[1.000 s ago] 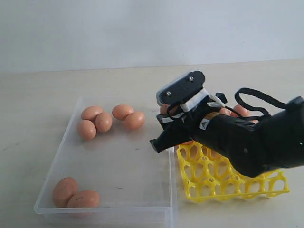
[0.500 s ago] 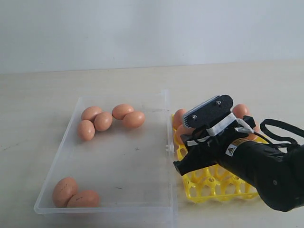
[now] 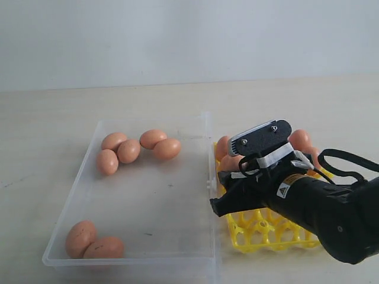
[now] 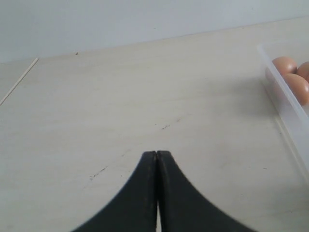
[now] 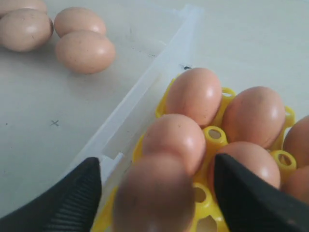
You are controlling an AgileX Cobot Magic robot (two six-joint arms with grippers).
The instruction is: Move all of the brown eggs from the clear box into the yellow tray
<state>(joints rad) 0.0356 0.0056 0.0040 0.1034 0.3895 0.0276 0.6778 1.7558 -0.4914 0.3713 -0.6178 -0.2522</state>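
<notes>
Grasping stage of the egg transfer. The pale table [image 3: 59, 118] fills the exterior view. The black right arm [image 3: 320, 207] reaches in from the lower right of the frame. The clear box [image 3: 154, 201] takes up the left and centre. The yellow tray [image 3: 260, 234] sits just beside the box's right wall, largely hidden under the arm. The right gripper [image 5: 157, 166] hangs over the tray's left edge with one tray egg [image 5: 154, 198] between its fingers. Thin slivers of tray show on either side of this egg, so the jaws stand slack around it. The left gripper [image 4: 157, 153] is pressed closed on nothing, over bare table beside the box. Of the brown eggs, five are clustered [image 3: 128, 151] in the upper left of the box and two [image 3: 95, 242] lie in its lower left corner. Several seated eggs [image 5: 195, 94] fill the tray's far cups. Judged step: grasping the tray egg beside its neighbours. The next move calls for a gentle closing of the jaws on this egg, and a lift that avoids the other seated eggs.
</notes>
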